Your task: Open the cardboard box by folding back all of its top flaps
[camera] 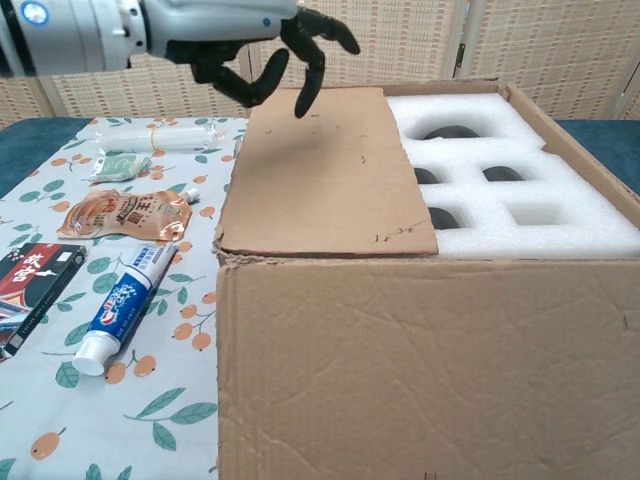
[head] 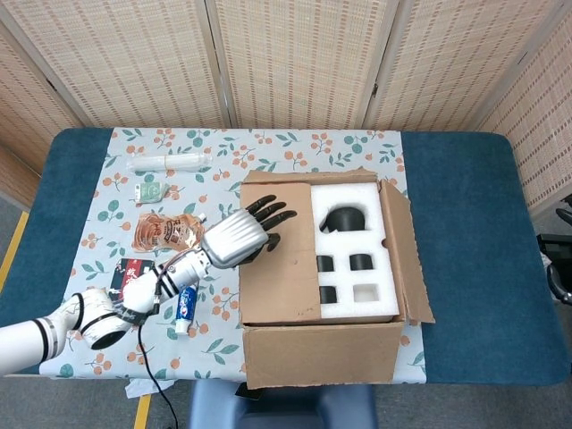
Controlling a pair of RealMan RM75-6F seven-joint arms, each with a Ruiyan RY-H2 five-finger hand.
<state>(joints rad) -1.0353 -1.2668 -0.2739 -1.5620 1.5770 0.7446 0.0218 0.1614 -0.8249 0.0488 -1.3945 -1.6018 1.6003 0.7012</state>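
Note:
The cardboard box (head: 322, 353) (camera: 420, 370) stands at the table's front middle. Its left top flap (head: 277, 255) (camera: 330, 170) lies flat over the left half. The right flap (head: 407, 250) is folded outward, baring white foam (head: 357, 255) (camera: 520, 190) with dark cavities. My left hand (head: 239, 234) (camera: 265, 45) hovers over the left flap's far left part, fingers apart and curved downward, holding nothing. It hangs a little above the cardboard in the chest view. My right hand just shows at the head view's right edge.
On the patterned cloth left of the box lie a toothpaste tube (head: 185, 299) (camera: 125, 305), an orange pouch (head: 165, 231) (camera: 125, 213), a dark red packet (head: 130, 277) (camera: 30, 280), a small green sachet (head: 150, 190) and a clear roll (head: 170, 162) (camera: 150, 135). Wicker screens stand behind.

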